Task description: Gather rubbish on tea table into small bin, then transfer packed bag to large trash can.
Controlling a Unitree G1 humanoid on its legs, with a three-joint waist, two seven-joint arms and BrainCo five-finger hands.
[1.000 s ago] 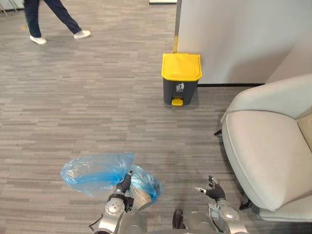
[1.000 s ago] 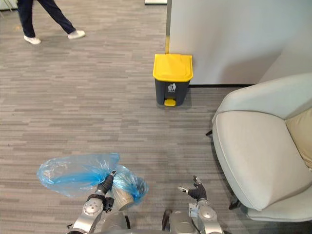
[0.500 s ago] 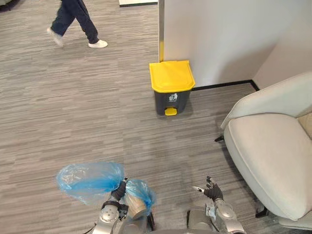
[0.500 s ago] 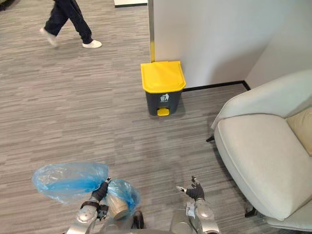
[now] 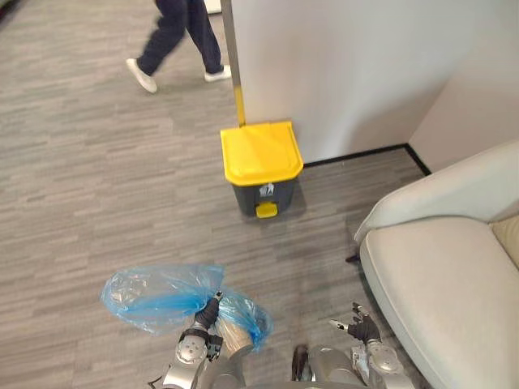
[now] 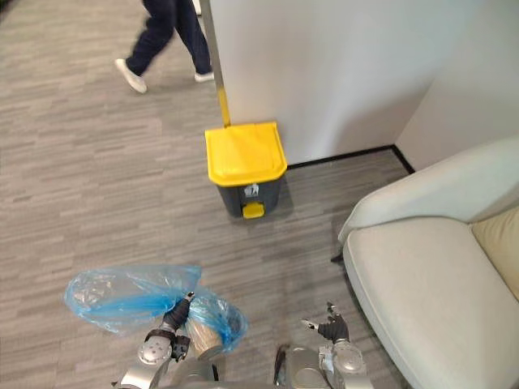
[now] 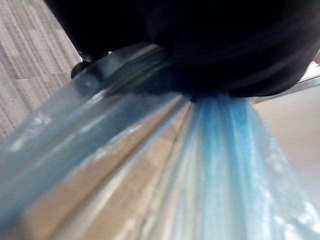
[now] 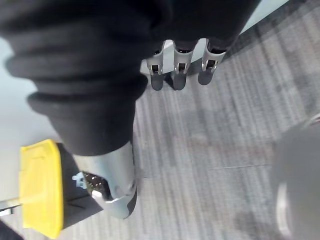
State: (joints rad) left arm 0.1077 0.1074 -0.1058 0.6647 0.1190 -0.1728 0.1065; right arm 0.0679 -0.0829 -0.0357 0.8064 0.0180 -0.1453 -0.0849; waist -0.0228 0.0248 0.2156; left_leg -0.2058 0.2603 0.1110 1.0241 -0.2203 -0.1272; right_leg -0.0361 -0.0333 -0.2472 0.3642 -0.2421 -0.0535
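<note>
The blue translucent plastic bag (image 5: 160,293) hangs low in the lower left of the left eye view, off the grey striped carpet (image 5: 97,186). It is caught at its gathered neck by the left hand (image 5: 204,314). In the left wrist view the plastic's pleats run together under the hand's dark cover, so I judge the fingers are clenched round the neck. That grip keeps the load from spilling. One loose lobe puffs out toward the left edge of the frame, and a smaller one sags on the other side of the hand. The smaller lobe holds a tan paper cup (image 7: 90,200), which suggests the table rubbish is already packed.

The right hand (image 5: 358,327) shows at the lower centre-right, with its fingers (image 8: 178,75) straight, spread a little and holding nothing. Keeping it free makes sense, since something may have to deal with a lid.

Up the frame, above centre, the dark grey pedal bin with a yellow lid (image 5: 261,152) stands against the foot of the white partition wall (image 5: 349,65). It is well apart from the bag. Its lid is down, and the yellow foot pedal (image 5: 265,211) faces the robot. The job looks to be in its carrying stage. What remains is to close the gap, get the lid up by pedal or by the free hand, and drop the bag in.

A pale cream upholstered armchair (image 5: 438,284) takes the lower right, narrowing the way on that side. A person's legs in dark trousers and white shoes (image 5: 180,36) cross the upper left, clear of the path to the bin.
</note>
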